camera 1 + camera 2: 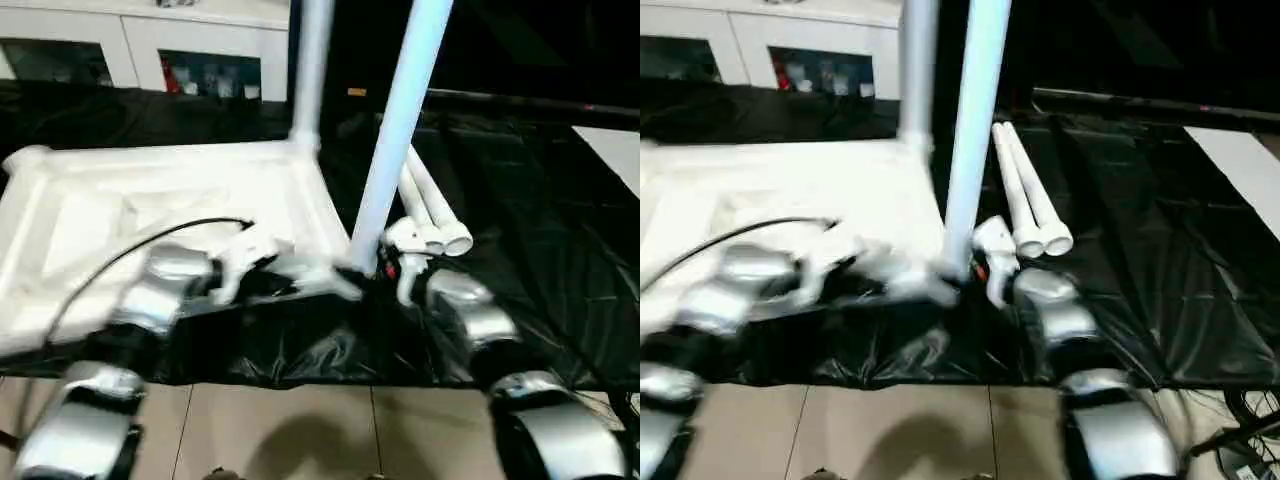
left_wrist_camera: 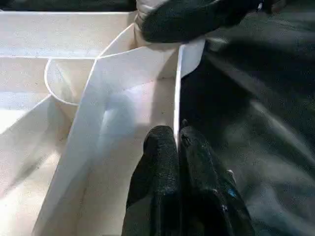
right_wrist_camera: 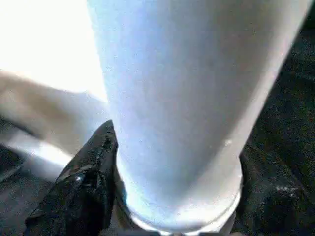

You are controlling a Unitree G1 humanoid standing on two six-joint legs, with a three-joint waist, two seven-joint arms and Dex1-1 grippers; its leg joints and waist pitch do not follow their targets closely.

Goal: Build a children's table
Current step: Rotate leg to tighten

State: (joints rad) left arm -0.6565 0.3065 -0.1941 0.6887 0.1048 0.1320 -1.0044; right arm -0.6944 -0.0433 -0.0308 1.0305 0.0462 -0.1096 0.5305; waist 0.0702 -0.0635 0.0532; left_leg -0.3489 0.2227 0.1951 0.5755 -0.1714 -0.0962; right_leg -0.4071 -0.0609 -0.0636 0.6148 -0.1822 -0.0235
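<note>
white top [image 1: 150, 200] inverted, two legs [image 1: 400, 120] standing, two lying.

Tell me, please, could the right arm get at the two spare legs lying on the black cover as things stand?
Probably not yet: the right gripper is shut on the tilted leg at the top's near corner. The spare legs lie close beyond it, with nothing between.

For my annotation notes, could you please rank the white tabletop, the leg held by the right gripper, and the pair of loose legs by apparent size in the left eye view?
1. White tabletop, the largest.
2. Held leg, long but nearer the camera, so it may look bigger than it is.
3. Pair of loose legs, smallest, foreshortened and partly hidden behind the held leg.
</note>
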